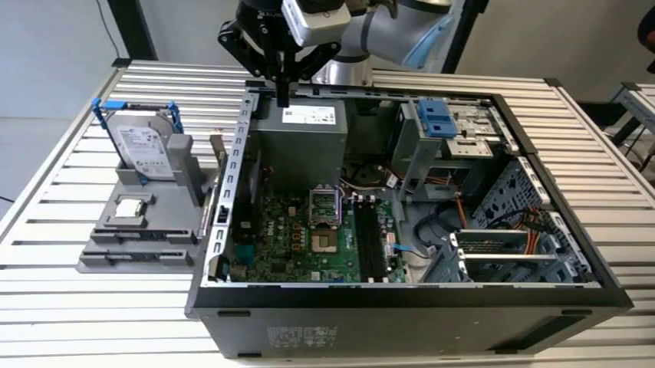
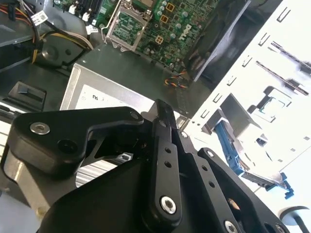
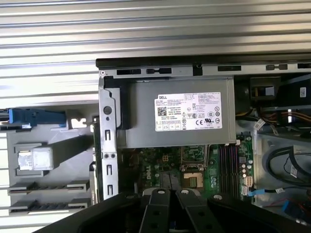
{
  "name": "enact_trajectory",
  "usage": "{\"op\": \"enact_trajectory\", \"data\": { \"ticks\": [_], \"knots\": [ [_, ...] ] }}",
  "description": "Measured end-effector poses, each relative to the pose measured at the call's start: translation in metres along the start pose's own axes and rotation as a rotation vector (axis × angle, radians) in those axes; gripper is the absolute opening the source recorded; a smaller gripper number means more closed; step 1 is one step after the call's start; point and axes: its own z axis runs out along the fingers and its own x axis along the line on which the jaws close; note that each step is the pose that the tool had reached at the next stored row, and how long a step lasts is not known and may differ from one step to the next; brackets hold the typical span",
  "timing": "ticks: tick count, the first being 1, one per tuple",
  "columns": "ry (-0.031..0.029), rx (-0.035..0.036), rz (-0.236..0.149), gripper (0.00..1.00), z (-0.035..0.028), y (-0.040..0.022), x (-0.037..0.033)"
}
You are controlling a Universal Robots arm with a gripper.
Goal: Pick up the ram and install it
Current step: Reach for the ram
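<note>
Gripper (image 1: 281,93) fingers (image 2: 164,145), apparently clenched, hover over the open computer case (image 1: 409,303); whether they hold the ram I can't tell, so installing remains.

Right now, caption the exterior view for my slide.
Gripper hovers over the open computer case near its power supply, hard drive parked in the holder on the exterior view's left.

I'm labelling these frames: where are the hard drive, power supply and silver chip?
Hard drive (image 1: 143,146): exterior view, silver face.
Power supply (image 3: 141,111): first wrist view, bare top beside label.
Chip (image 3: 35,159): first wrist view, its middle.
</note>
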Motion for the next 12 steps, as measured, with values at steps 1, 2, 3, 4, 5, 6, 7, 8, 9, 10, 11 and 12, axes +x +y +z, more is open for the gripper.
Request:
{"op": "enact_trajectory", "data": {
  "ticks": [1,2,3,4,5,6,7,8,9,10,11,12],
  "knots": [
    [0.0,-0.0001,0.0,0.0,0.0,-0.0001,0.0017],
    [0.0,-0.0004,0.0,0.0,0.0,-0.0002,0.0031],
    [0.0,-0.0006,0.0,0.0,-0.0001,-0.0003,0.0048],
    [0.0,-0.0008,0.0,0.0,-0.0001,-0.0004,0.0064],
    [0.0001,-0.0008,0.0,0.0,-0.0002,-0.0006,0.0083],
    [0.0001,-0.0008,0.0,0.0,-0.0002,-0.0007,0.0099],
    [0.0,-0.0009,0.0,0.0,-0.0002,-0.0008,0.0115],
    [0.0,-0.0009,0.0,0.0,-0.0002,-0.0009,0.0128],
    [0.0,-0.0008,0.0,0.0,-0.0003,-0.001,0.014],
    [0.0001,-0.0008,0.0,0.0,-0.0003,-0.0011,0.0154],
    [0.0,-0.0009,0.0,0.0,-0.0003,-0.0012,0.0166],
    [0.0001,-0.0008,0.0,0.0,-0.0004,-0.0012,0.0178]
  ]
}}
